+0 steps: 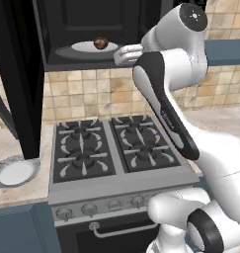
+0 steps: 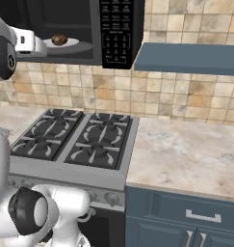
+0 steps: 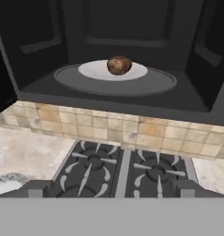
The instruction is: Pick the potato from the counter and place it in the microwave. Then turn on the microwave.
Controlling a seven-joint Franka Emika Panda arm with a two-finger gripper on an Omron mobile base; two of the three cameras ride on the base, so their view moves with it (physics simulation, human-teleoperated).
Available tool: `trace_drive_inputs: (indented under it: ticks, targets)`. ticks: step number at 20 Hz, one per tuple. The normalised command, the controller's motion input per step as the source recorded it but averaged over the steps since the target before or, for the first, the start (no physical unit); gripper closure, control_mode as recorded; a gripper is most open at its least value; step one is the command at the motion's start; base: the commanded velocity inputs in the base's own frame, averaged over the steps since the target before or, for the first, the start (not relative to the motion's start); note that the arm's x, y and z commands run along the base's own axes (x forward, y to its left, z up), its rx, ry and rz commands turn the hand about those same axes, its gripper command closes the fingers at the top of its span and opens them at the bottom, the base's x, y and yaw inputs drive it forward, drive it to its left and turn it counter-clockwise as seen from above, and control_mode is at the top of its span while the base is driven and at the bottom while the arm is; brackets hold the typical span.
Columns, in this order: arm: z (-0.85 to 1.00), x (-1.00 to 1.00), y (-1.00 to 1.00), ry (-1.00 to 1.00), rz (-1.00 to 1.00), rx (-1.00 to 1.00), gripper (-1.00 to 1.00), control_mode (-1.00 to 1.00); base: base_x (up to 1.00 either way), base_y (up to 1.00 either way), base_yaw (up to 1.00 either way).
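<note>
Potato [image 3: 119, 65] sits on the plate inside the microwave [image 2: 119, 34]; gripper [image 1: 122, 54] open, holding nothing — door [image 1: 15, 79] ajar; swinging it carelessly could jolt the potato off.

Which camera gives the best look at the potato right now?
The hand view: the potato sits central and unobstructed on the white plate inside the microwave. The left base view shows it small near the top, beside the arm; the right base view shows it small too, at upper left.
</note>
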Motion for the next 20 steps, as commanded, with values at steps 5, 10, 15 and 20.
trace_drive_inputs:
  ticks: [5,10,15,20]
  targets:
    - [-0.27,-1.0,0.0,-0.14,0.0,-0.05,-1.0,-1.0,0.0,0.0,0.0]
    - [-0.57,-0.89,0.0,-0.18,0.0,-0.16,-1.0,-1.0,0.0,0.0,0.0]
    - [-0.54,-0.91,0.02,-0.2,0.0,-0.16,-1.0,-1.0,0.0,0.0,0.0]
    - [-0.33,-0.65,0.18,-0.21,-0.01,-0.14,-1.0,-1.0,0.0,0.0,0.0]
